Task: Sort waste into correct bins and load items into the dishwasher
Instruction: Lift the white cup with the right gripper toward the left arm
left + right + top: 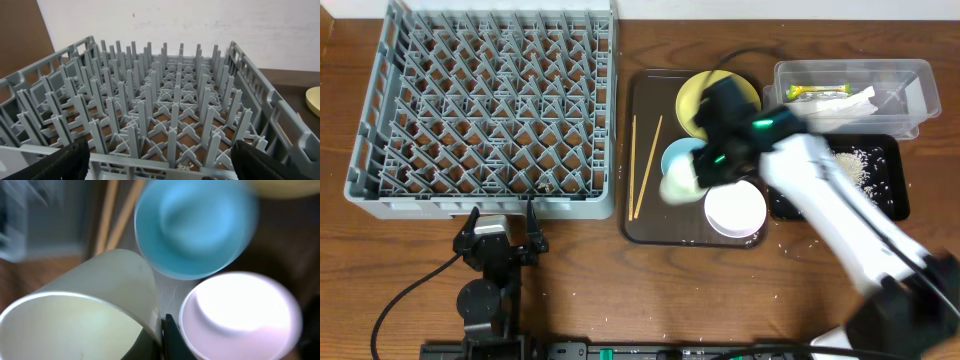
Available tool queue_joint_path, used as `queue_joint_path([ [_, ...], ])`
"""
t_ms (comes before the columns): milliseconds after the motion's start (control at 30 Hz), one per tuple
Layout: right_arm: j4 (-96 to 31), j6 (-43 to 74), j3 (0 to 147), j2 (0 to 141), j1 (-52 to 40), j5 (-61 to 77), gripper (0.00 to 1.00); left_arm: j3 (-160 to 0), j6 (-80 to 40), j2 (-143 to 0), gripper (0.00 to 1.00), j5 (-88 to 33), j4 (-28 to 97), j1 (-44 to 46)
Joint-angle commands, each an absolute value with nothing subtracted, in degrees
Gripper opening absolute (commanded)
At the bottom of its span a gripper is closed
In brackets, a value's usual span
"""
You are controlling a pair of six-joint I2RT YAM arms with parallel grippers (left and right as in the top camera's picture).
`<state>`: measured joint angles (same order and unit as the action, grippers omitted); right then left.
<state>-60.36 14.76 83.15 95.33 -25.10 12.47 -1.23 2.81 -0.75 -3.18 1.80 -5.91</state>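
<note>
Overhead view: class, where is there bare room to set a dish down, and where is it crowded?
Free: the whole peg grid of the dish rack, and the bare table in front of the brown tray. Crowded: the tray's right side, where yellow plate, blue bowl, white bowl and the right claw with the cup cluster.

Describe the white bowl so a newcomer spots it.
Right of the big grey dish rack lies a dark brown tray. The white bowl sits in its near right corner. Unlike the light blue bowl, yellow plate and small cup nearby, it is wide and plain white.
</note>
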Motion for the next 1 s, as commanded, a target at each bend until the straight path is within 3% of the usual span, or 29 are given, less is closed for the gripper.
queue_joint_path([
  [0,-59.2,12.5,84.8,90.3,-18.4,20.0,0.01,-0.3,-0.2,-0.6,0.92,-9.2,2.9,-6.1],
  [133,-56.8,10.0,84.8,89.2,-10.9,31.4,0.01,-2.3,-10.6,-2.5,0.92,-13.5,2.9,-6.1],
  [267,-55.5,9.1,84.8,89.2,-9.1,33.5,0.01,-7.8,-14.1,-8.8,0.92,-16.2,2.9,-6.1],
  [467,-52.9,9.4,84.8,89.2,-9.5,35.9,0.01,-24.7,-14.5,-29.0,0.92,-26.3,3.2,-6.1],
  [667,-47.6,11.8,84.8,89.2,-9.5,39.2,0.01,-41.1,-25.9,-50.5,0.92,-42.9,2.3,-6.1],
  [800,-43.8,13.3,84.8,89.2,-9.5,40.9,0.01,-45.5,-43.7,-61.0,0.92,-54.3,-7.3,-6.1],
  [967,-38.5,14.4,84.7,90.2,-9.8,45.2,0.01,-45.5,-68.8,-68.2,0.92,-56.8,-12.1,-6.1],
])
